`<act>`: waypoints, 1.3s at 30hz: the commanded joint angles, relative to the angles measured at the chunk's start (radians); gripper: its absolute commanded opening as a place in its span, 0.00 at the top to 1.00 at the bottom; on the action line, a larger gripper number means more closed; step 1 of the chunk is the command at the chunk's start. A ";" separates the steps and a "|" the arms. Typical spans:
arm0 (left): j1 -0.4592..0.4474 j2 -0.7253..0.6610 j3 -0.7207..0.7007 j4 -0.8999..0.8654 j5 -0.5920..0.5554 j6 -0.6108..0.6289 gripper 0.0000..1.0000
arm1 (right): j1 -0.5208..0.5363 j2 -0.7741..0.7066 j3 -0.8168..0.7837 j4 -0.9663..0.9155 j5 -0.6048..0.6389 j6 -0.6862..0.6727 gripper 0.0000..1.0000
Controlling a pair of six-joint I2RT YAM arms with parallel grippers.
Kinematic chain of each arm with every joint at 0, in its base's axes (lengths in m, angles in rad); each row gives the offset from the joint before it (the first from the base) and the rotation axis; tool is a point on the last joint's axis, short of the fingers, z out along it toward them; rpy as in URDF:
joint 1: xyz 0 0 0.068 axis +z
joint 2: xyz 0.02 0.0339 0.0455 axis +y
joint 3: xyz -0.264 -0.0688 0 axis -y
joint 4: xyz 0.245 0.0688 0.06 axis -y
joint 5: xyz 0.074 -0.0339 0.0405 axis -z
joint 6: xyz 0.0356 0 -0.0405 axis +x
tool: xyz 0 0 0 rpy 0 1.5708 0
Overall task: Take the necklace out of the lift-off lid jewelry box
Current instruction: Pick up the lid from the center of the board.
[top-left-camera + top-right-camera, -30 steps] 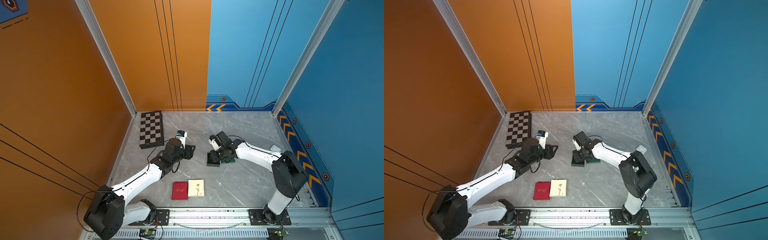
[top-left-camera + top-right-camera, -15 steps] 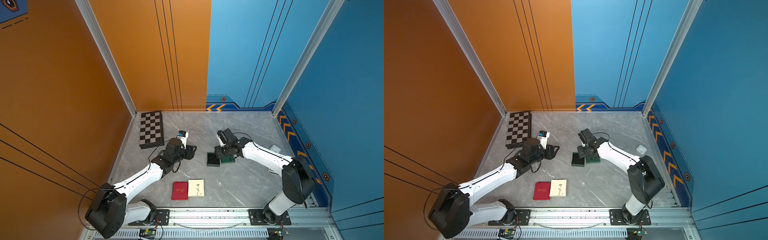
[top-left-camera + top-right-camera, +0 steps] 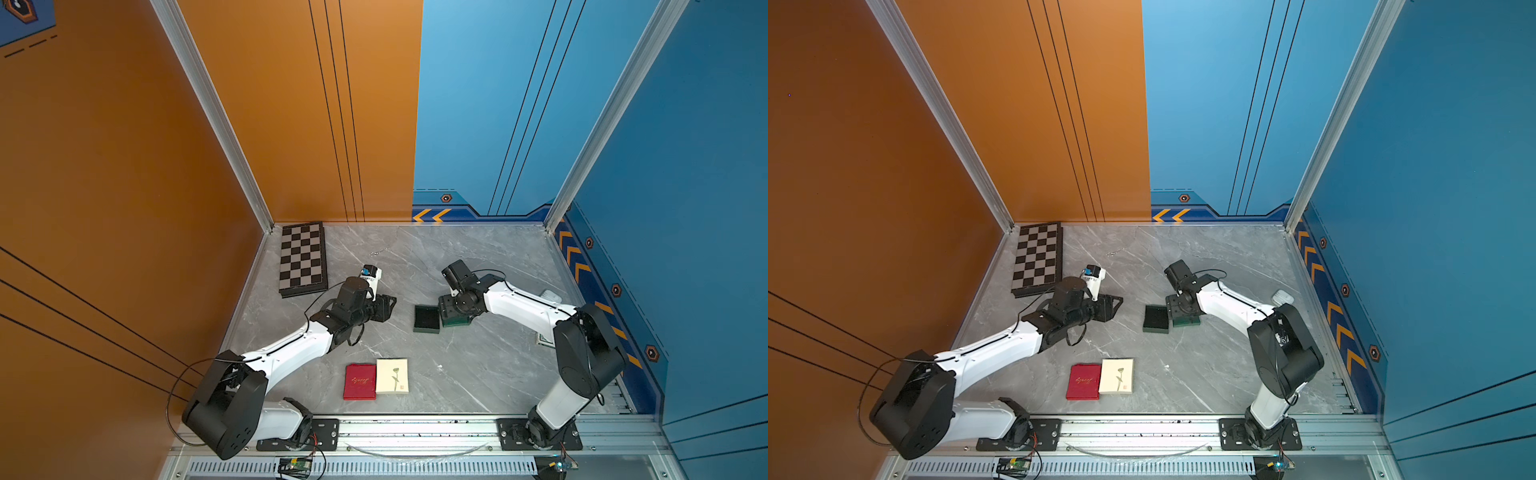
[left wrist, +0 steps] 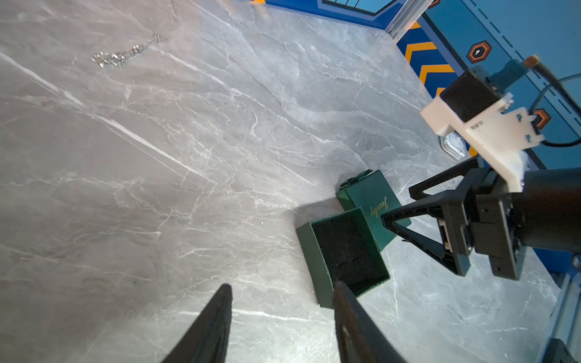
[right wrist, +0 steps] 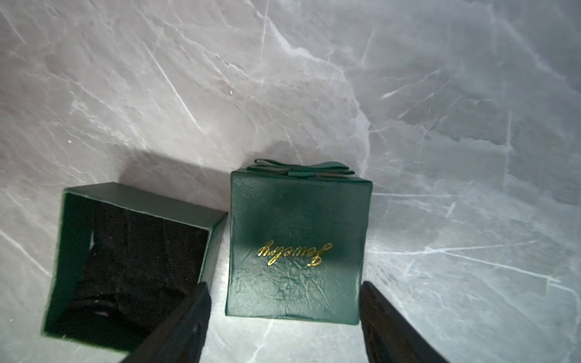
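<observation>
Jaws wide apart on right gripper (image 5: 284,283), one finger each side of lid (image 5: 295,251), tips close beside its edges, contact hard to call, nothing clamped. Lid flat on table (image 5: 440,125), gold script and bow up, just beside box (image 5: 135,261), near corners almost touching. Right arm in both top views: base at front right, elbow up, forearm angled in toward centre, wrist bent down over lid. Jaws about half apart on left gripper (image 4: 280,286), only bare table between fingers, nothing held. Left arm: base at front left, long low reach toward centre, wrist roughly level, left gripper (image 3: 384,308) aimed at box, near it but apart. Box open, mouth up, black lining, contents too dark to tell. Out of box: necklace (image 4: 129,53), on bare table toward back wall, small silvery heap with short tail, well apart from box and both grippers, near far end of chessboard (image 3: 302,259). Near front edge of table, red booklet (image 3: 359,381) and cream card (image 3: 392,376) side by side, touching, between arm bases.
</observation>
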State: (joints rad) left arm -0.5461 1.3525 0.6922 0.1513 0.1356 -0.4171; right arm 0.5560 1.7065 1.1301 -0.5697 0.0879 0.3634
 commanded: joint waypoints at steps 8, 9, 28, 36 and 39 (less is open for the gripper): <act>-0.065 0.130 0.056 -0.015 0.017 -0.048 0.51 | -0.013 0.059 0.022 -0.039 0.029 -0.014 0.22; -0.071 0.139 0.058 -0.016 0.015 -0.052 0.51 | -0.014 0.059 0.021 -0.038 0.032 -0.014 0.22; -0.148 0.231 0.095 -0.030 0.023 -0.077 0.55 | -0.023 0.111 0.055 -0.022 0.010 -0.042 0.12; -0.167 0.244 0.098 -0.027 0.026 -0.087 0.55 | -0.031 0.116 0.053 -0.015 0.006 -0.040 0.09; -0.176 0.246 0.095 -0.027 0.025 -0.091 0.56 | -0.034 0.119 0.053 -0.012 0.000 -0.042 0.10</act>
State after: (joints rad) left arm -0.7086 1.5867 0.7692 0.1387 0.1432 -0.4984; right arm 0.5297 1.8114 1.1687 -0.5758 0.0906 0.3355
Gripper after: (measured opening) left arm 0.445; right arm 0.902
